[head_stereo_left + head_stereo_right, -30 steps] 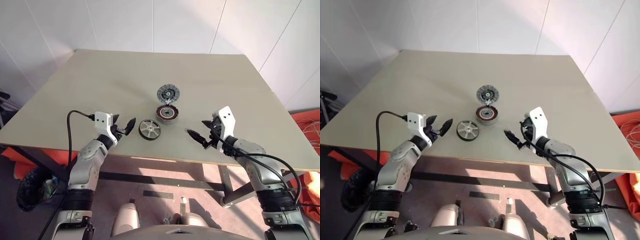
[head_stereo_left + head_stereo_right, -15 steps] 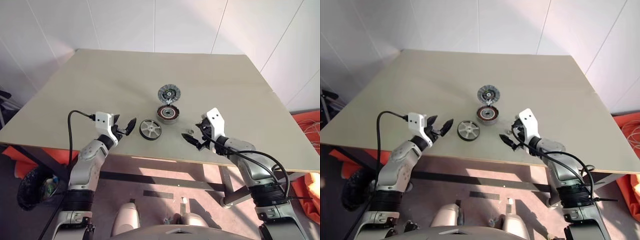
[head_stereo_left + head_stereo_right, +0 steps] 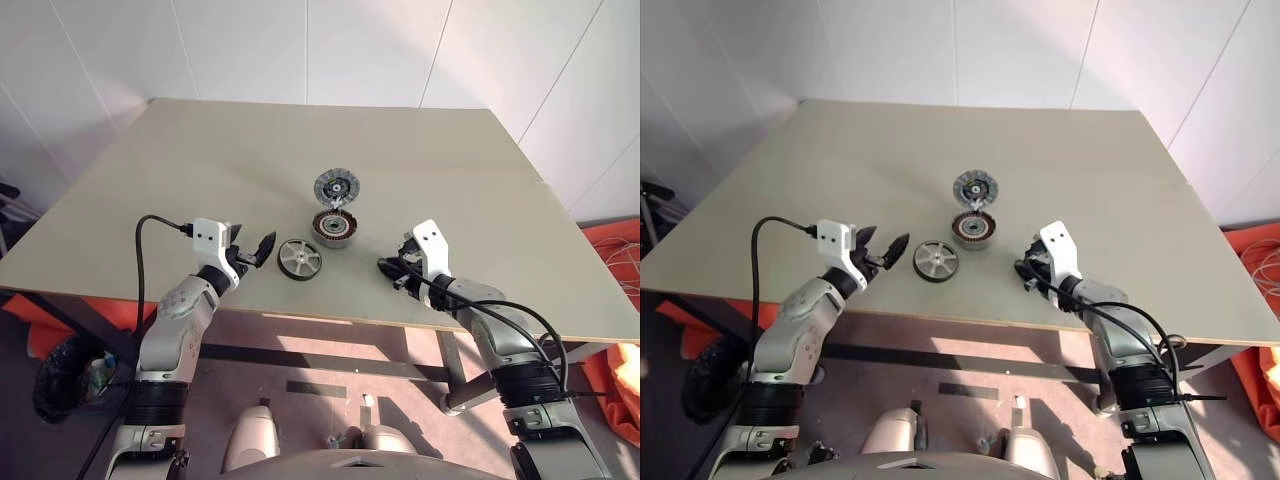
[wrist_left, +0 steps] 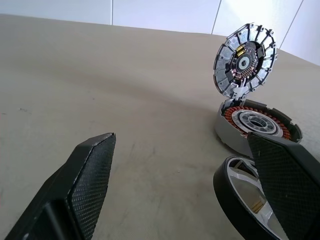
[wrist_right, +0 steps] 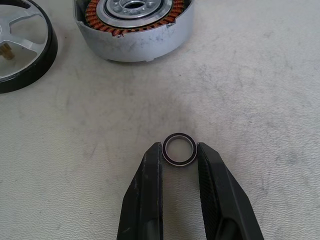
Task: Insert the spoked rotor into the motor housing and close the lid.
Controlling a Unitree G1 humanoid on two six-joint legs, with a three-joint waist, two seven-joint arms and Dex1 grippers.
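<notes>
Grey arms, white wrist blocks, black cables, 2 black-fingered tools (image 3: pixel 262 248).

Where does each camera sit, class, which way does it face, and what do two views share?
Left and right eye views: on the head, looking forward and down at the table; both arms show.
Left wrist view: looks along the open left gripper at the spoked rotor, motor housing and raised lid.
Right wrist view: looks down at a small ring between the right gripper fingertips.
Shared: both wrist views show rotor and housing.
</notes>
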